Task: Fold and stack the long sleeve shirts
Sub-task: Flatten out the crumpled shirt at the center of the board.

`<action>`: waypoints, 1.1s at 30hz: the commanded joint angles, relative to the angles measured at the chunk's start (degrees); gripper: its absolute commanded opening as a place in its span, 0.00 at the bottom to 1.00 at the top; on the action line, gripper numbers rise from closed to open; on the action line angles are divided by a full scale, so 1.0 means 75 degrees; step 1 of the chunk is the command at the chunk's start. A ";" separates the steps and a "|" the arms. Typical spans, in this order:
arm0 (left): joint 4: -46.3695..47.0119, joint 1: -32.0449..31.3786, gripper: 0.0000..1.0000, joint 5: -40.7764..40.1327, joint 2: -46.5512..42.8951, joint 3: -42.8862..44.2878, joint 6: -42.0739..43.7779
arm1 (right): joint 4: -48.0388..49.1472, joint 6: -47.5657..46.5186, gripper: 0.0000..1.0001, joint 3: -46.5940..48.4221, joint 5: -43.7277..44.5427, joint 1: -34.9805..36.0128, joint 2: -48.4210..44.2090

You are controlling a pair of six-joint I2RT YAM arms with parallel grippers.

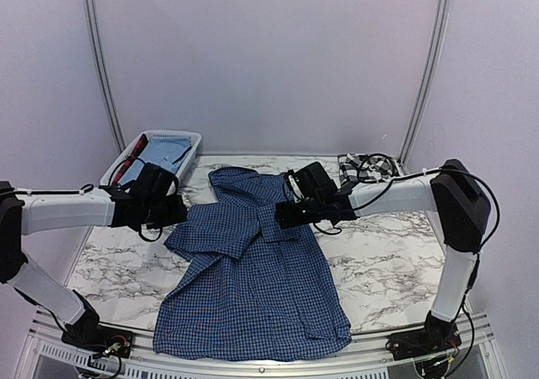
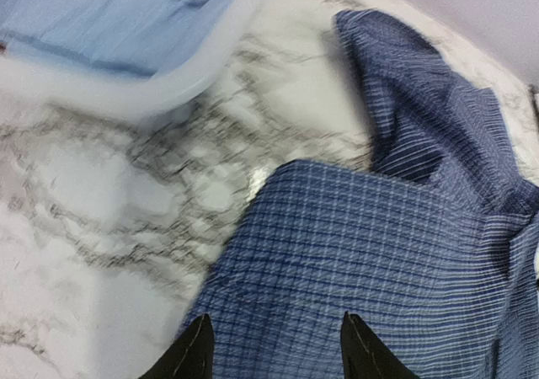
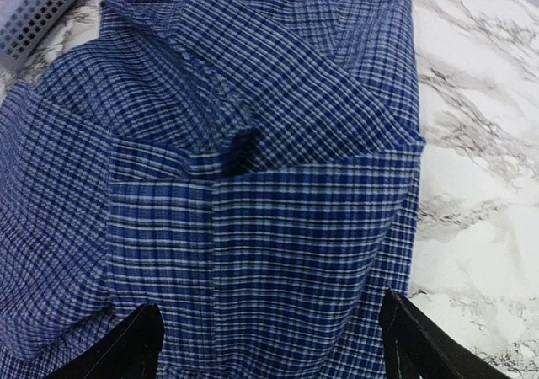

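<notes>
The dark blue, fine-checked cloth shirt (image 1: 253,286) (image 2: 379,253) (image 3: 253,227) lies lengthwise in the middle of the white marble-patterned table (image 1: 379,261). Its hem is at the near edge and its collar end points to the far side. The lower body is spread flat, while the upper part is rumpled, with a flap from the left side folded in across the chest.

Over on the far right, well apart from it, the black-and-white plaid shirt (image 1: 366,166) lies folded into a compact, flat rectangle.

The left gripper (image 1: 177,210) (image 2: 274,345) is at the blue shirt's left edge, near the shoulder. In the left wrist view its two dark fingers (image 2: 194,354) stand apart above the checked cloth with nothing pinched between them. The right gripper (image 1: 286,212) (image 3: 269,337) reaches in from the right over the upper chest. Its fingers (image 3: 126,345) are spread wide over a folded seam, and they grasp nothing either.

At the far left corner is the white slatted plastic basket (image 1: 192,136) (image 2: 168,84) (image 3: 34,8), just beyond the left gripper. A light blue cloth (image 1: 164,152) (image 2: 109,17) lies inside it. Something red and dark runs along its left wall, too small to identify.
</notes>
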 commanded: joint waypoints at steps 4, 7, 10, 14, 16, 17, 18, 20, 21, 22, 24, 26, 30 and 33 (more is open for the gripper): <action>-0.0276 0.0936 0.62 0.0270 -0.0500 -0.1403 -0.0362 | 0.0277 0.0352 0.72 0.0133 -0.0284 -0.0355 0.0490; 0.0157 0.1296 0.66 0.0766 -0.0406 -0.1747 -0.0281 | 0.0377 0.0424 0.63 0.0177 -0.0440 -0.0368 0.0692; 0.0504 0.1452 0.67 0.1361 -0.0006 -0.1791 -0.0199 | 0.0407 0.0464 0.58 0.0223 -0.0500 -0.0396 0.0835; 0.1122 0.1465 0.66 0.1833 0.0412 -0.1844 -0.0300 | 0.0456 0.0492 0.53 0.0278 -0.0562 -0.0416 0.0963; 0.1447 0.1468 0.62 0.2131 0.0539 -0.1895 -0.0420 | 0.0456 0.0513 0.47 0.0292 -0.0567 -0.0418 0.0962; 0.1610 0.1468 0.60 0.2311 0.0573 -0.1937 -0.0499 | 0.0461 0.0534 0.44 0.0290 -0.0570 -0.0419 0.0944; 0.1746 0.1468 0.57 0.2391 0.0603 -0.1965 -0.0567 | 0.0453 0.0537 0.42 0.0291 -0.0559 -0.0419 0.0910; 0.1895 0.1459 0.49 0.2420 0.0662 -0.1965 -0.0627 | 0.0434 0.0522 0.36 0.0301 -0.0512 -0.0415 0.0844; 0.1944 0.1467 0.44 0.2422 0.0646 -0.1953 -0.0646 | 0.0403 0.0512 0.32 0.0333 -0.0458 -0.0418 0.0804; 0.1957 0.1461 0.36 0.2424 0.0606 -0.1931 -0.0647 | 0.0343 0.0484 0.27 0.0373 -0.0401 -0.0413 0.0765; 0.1865 0.1466 0.13 0.2312 0.0425 -0.1869 -0.0606 | 0.0154 0.0420 0.16 0.0503 -0.0189 -0.0415 0.0660; 0.1411 0.1462 0.00 0.1597 0.0027 -0.1705 -0.0463 | -0.0081 0.0319 0.09 0.0647 0.0115 -0.0417 0.0512; -0.0037 0.1530 0.00 0.0096 -0.0611 -0.1014 -0.0031 | -0.0661 0.0030 0.02 0.0931 0.0796 -0.0498 0.0210; -0.0875 0.1814 0.00 -0.0645 -0.0916 -0.0620 0.0258 | -0.1011 -0.0119 0.00 0.0968 0.1197 -0.0837 -0.0046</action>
